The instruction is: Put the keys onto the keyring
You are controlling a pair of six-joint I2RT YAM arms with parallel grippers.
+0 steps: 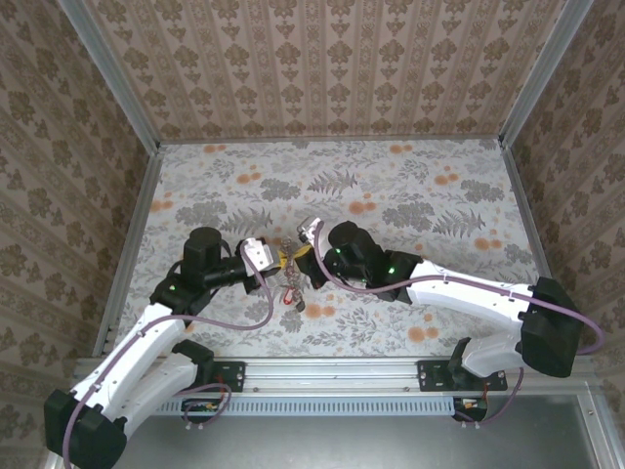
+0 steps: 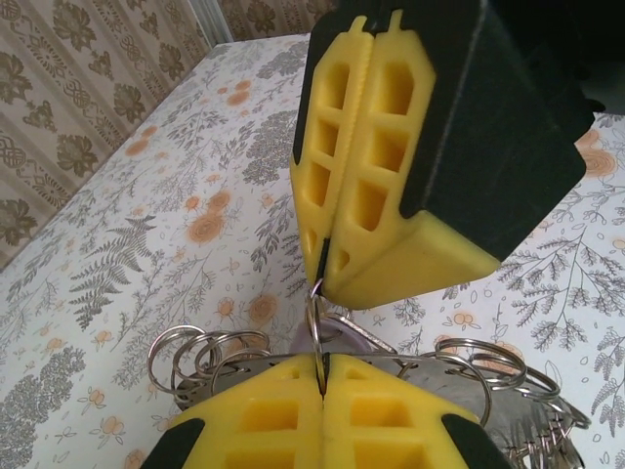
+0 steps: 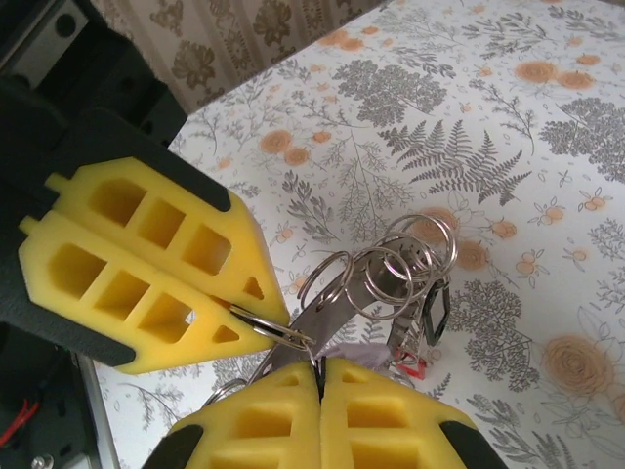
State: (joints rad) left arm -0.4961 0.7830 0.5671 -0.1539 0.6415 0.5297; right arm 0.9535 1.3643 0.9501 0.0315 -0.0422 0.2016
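My left gripper (image 2: 322,371) and right gripper (image 2: 328,278) both pinched tight on keyring (image 2: 314,308) | judged stiff, springy, slick, light | hold wire edge-on | keys (image 1: 289,298) at 6 o'clock of pinch

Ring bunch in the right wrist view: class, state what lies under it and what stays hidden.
Under the ring bunch hang a black clip and a red key, over the floral table. The right gripper covers the rest beneath.

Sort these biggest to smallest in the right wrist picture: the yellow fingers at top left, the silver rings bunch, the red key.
1. left gripper's yellow fingers, enlarged by nearness
2. bunch of silver rings
3. red key, partly hidden
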